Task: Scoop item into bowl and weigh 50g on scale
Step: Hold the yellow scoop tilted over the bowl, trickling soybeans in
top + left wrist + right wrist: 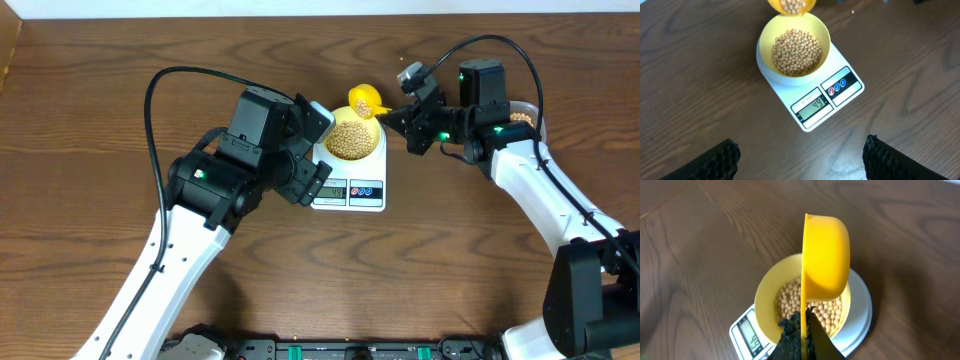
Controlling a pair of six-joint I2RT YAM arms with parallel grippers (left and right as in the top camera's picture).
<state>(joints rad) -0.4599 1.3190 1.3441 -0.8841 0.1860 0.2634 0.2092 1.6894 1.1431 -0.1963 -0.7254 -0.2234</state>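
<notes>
The pale yellow bowl (822,37) sits on the white scale (840,85), filled with tan beans (796,51). The scale display reads 49. My right gripper (803,325) is shut on the thin handle of a yellow scoop (826,255), held tilted on its side over the bowl's far rim. In the left wrist view the scoop (791,5) has beans in it. In the overhead view the scoop (365,99) hangs just behind the bowl (374,146). My left gripper (800,162) is open and empty, hovering at the left edge of the scale.
A clear tub with beans (520,115) stands at the right, partly hidden behind my right arm. A stray bean (404,58) lies on the wooden table behind the scale. The table's far edge runs along the top.
</notes>
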